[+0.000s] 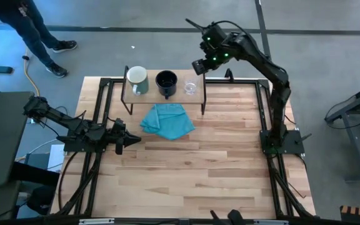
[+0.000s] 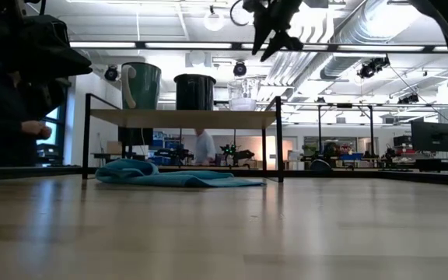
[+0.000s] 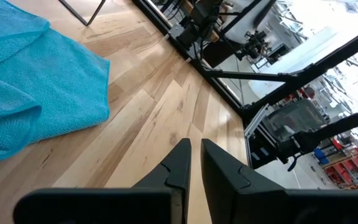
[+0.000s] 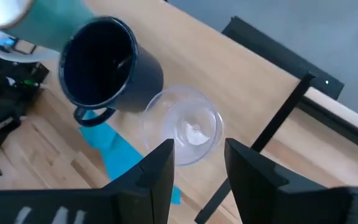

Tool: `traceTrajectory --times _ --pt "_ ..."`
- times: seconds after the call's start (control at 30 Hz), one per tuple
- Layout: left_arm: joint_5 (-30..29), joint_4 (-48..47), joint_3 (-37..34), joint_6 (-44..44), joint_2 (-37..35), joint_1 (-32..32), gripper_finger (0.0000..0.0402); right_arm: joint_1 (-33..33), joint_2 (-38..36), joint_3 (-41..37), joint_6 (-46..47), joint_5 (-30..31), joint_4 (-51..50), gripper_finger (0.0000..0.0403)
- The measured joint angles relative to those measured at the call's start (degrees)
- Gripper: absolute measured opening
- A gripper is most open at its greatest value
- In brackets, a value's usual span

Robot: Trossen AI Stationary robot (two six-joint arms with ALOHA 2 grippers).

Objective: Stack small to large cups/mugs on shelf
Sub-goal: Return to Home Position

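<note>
My right hand (image 1: 200, 65), released and empty, hovers above glass cup (image 1: 190, 87); best rise straight up before swinging clear of shelf (image 1: 151, 89).

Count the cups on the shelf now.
3, in a row on the shelf: pale mug at the left end, black mug in the middle, clear glass cup at the right end. None look hidden.

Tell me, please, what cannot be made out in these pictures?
Right wrist view: the pale mug is cut off by the picture's edge.
Low view: the clear glass cup is faint against the bright room.
High view: the black mug is too dark inside to see its bottom.
High view: the person shows only legs, cut by the top edge.
</note>
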Motion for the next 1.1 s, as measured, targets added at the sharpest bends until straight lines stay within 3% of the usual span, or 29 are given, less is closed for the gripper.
traceTrajectory --times 0.57,1.1 --pt "0.0 0.2 0.0 -1.9 0.0 0.0 0.0026 0.1 -10.8 0.0 -3.2 1.2 2.4 0.0134" --pt "0.0 4.0 0.0 -3.1 0.0 0.0 0.0026 2.6 -20.8 0.0 -23.0 1.2 2.3 0.0134"
